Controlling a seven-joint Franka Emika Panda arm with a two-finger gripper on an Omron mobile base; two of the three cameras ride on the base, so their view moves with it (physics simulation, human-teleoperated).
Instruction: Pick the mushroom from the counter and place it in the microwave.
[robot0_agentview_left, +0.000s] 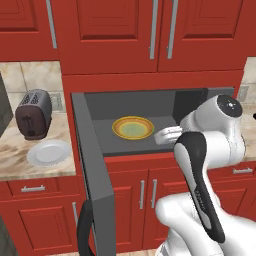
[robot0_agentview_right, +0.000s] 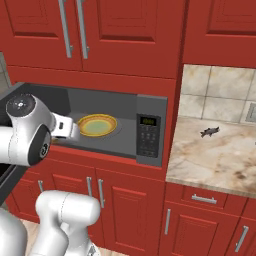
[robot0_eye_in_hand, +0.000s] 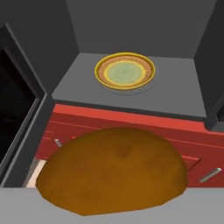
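The brown-orange mushroom (robot0_eye_in_hand: 113, 175) looms large at the bottom of the hand view, hanging in the air in front of the open microwave (robot0_eye_in_hand: 175, 87). My gripper (robot0_agentview_left: 167, 135) is shut on it; the cap hides the fingertips. The hand (robot0_agentview_right: 64, 127) is at the front edge of the microwave (robot0_agentview_left: 130, 102) cavity, just outside its opening. A yellow-rimmed plate (robot0_eye_in_hand: 125, 71) lies on the cavity floor, ahead of the mushroom. The microwave door (robot0_agentview_left: 95, 165) is swung wide open to the left. The marbled counter (robot0_agentview_right: 215, 155) runs to the right of the microwave (robot0_agentview_right: 148, 135).
A dark toaster (robot0_agentview_left: 33, 114) and a white plate (robot0_agentview_left: 49, 152) stand on the counter (robot0_agentview_left: 15, 165) left of the open door. A small dark fish-shaped thing (robot0_agentview_right: 209, 132) lies on the right counter. Red cabinets sit above and below the microwave.
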